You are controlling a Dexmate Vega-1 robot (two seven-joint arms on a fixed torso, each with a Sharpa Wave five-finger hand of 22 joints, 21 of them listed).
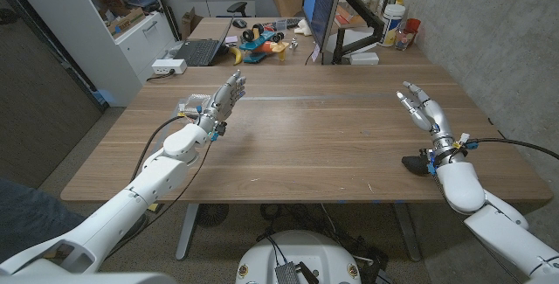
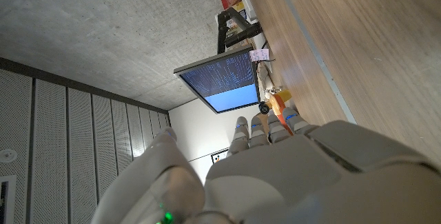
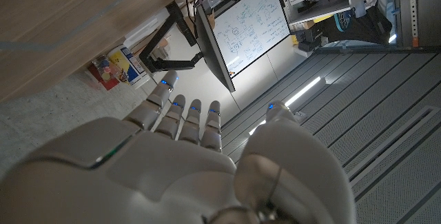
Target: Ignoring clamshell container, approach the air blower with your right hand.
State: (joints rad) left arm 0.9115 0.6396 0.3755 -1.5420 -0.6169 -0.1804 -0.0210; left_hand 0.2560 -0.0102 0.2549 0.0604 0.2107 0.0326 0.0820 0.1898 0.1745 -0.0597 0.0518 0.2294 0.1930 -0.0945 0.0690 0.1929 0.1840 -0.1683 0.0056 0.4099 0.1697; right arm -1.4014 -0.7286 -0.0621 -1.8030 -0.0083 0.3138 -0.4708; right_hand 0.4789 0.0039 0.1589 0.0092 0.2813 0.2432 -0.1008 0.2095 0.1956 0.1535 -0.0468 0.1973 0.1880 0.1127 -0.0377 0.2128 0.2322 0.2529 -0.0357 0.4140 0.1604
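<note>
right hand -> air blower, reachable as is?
Probably yes. The air blower lies beside the right wrist with nothing between. It sits nearer the robot than the right hand, whose fingers point away, so the hand would likely have to draw back.

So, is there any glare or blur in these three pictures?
Head view: sharp, with a pale streak of glare on the wooden table. Left wrist view: the left robot hand is close and soft, the monitor bright. Right wrist view: the right robot hand is slightly soft.

Head view high above the desk (image 1: 306,144), facing down and forward over both arms, wrist views close behind each robot hand, turned over, facing the far desks, monitor (image 2: 224,79) shared by all views.
</note>
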